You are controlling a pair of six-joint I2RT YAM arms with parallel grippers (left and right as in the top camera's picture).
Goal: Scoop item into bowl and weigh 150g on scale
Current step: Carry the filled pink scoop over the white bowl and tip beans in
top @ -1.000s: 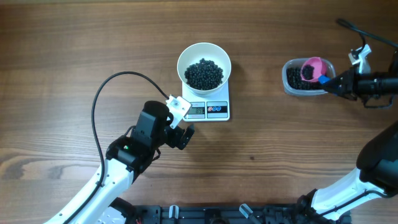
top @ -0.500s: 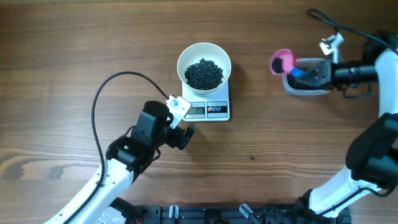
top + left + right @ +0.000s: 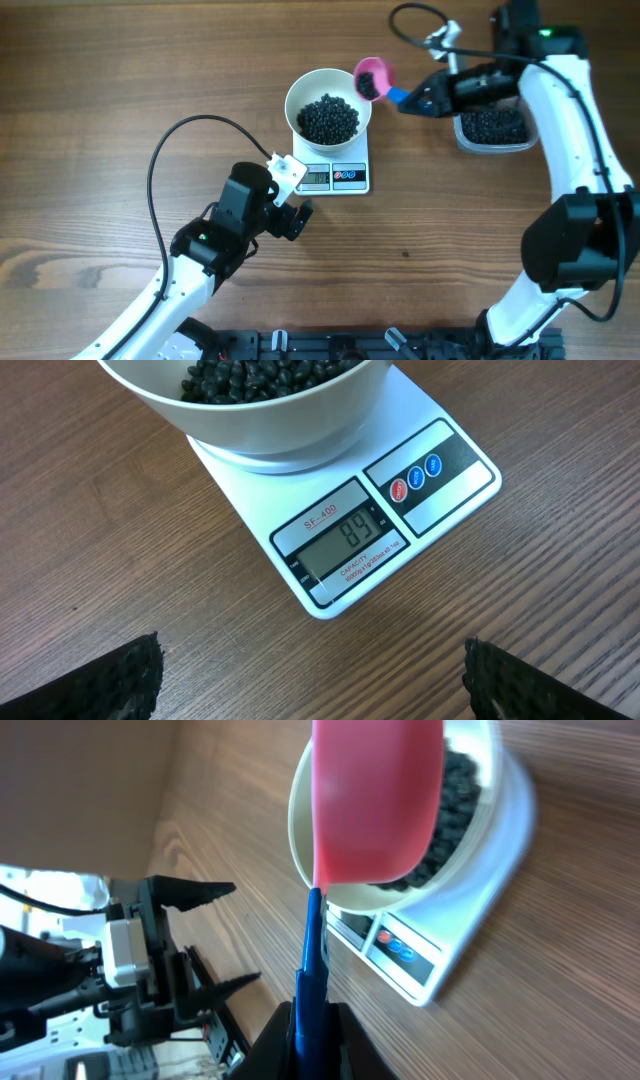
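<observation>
Brown wood-grain table fills the view.

The glossy white bowl, partly filled with tiny black beans, sits upright on the white scale, which reads 89.

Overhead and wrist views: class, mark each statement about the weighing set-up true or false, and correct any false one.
1. The bowl stands on the scale. True.
2. The scale's display reads 150. False: it reads 89.
3. The right gripper holds the pink scoop by the bowl's rim. True.
4. The left gripper is shut on the scale. False: it is open, holds nothing, and is apart from the scale.
</observation>
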